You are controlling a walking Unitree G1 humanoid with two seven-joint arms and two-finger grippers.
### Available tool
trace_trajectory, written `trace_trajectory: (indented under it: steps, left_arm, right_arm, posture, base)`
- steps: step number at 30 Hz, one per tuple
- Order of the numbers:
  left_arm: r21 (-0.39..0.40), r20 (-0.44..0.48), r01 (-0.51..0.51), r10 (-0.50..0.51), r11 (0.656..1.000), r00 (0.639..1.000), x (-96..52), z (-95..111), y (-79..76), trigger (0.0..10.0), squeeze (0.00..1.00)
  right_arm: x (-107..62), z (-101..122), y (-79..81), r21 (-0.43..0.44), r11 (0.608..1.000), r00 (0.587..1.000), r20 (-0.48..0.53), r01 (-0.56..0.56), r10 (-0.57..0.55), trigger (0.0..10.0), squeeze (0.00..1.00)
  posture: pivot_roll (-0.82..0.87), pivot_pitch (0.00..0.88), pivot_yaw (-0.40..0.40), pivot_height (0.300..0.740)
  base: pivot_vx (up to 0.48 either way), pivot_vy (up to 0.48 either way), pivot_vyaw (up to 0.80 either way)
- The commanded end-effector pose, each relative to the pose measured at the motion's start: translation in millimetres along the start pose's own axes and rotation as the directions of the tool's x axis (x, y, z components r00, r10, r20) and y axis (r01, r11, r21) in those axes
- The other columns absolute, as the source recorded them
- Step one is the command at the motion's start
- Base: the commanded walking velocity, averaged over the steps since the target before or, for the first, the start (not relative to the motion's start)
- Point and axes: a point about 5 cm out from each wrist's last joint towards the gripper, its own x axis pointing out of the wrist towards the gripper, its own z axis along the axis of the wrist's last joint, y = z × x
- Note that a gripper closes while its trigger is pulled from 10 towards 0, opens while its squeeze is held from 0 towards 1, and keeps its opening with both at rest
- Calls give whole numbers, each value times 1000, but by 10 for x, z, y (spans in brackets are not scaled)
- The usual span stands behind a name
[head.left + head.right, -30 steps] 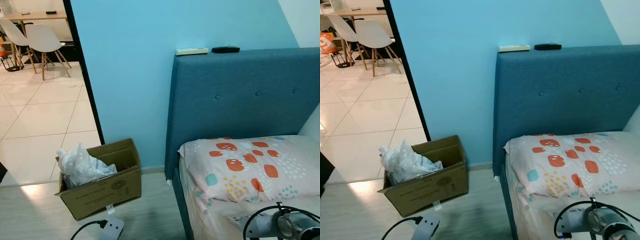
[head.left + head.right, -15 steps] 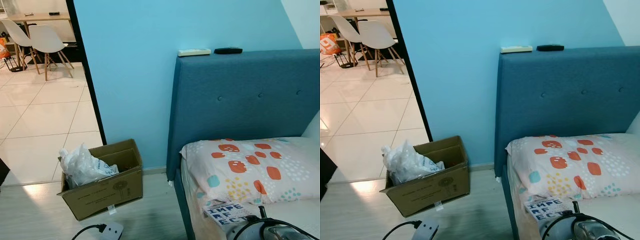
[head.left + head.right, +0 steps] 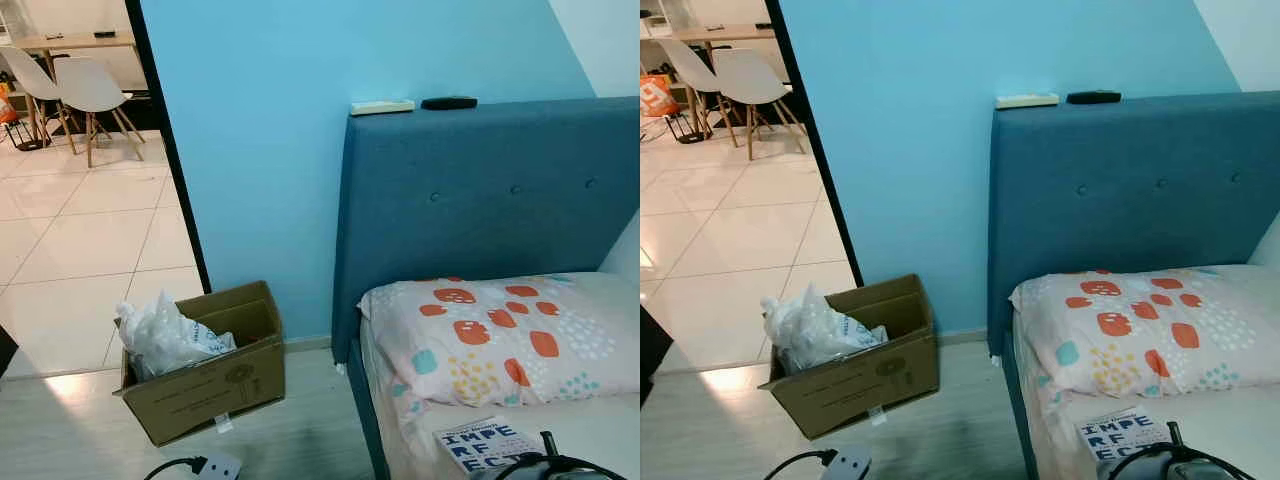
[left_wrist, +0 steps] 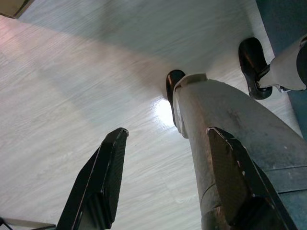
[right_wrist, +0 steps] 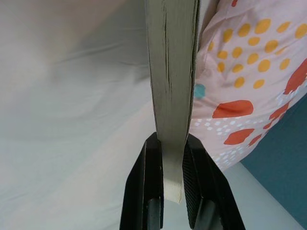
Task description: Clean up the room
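Note:
A book (image 3: 487, 445) with big dark letters on a white cover shows at the foot of the left eye view, just in front of the patterned pillow (image 3: 500, 335) on the bed. My right gripper (image 5: 171, 143) is shut on the book's (image 5: 172, 72) page edge, which stands edge-on over the pale sheet (image 5: 72, 120). The top of my right arm (image 3: 545, 468) peeks in below the book. My left gripper (image 4: 168, 132) hangs open over the wood floor beside my own leg (image 4: 225, 139), holding nothing.
A cardboard box (image 3: 205, 375) holding a crumpled plastic bag (image 3: 165, 335) stands on the floor left of the bed. The top of my left arm shows in front of it. Two remotes (image 3: 382, 107) (image 3: 449, 102) rest on the blue headboard (image 3: 480, 190). A doorway opens onto tiled floor with white chairs (image 3: 90, 85).
The book has come into view in front of the pillow and then shifted right and lower. My right arm has sunk toward the picture's bottom edge.

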Motion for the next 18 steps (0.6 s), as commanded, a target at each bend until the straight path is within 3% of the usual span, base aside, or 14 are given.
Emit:
trace_trajectory:
  steps: [1,18]
  left_arm:
    - [11,-13,-13,13,1000,1000,-15,-47,48,10000,0]
    - [-22,-5,-40,40,999,999,-38,-54,142,10000,0]
  right_arm:
    - [-4,-36,-55,-1,1000,1000,-15,26,-26,10000,0]
    - [20,62,-25,-5,999,999,-7,51,-51,10000,0]
  posture:
    - [-1,0,-20,677]
    - [8,0,-7,617]
  base:
    - [0,0,0]
    - [0,0,0]
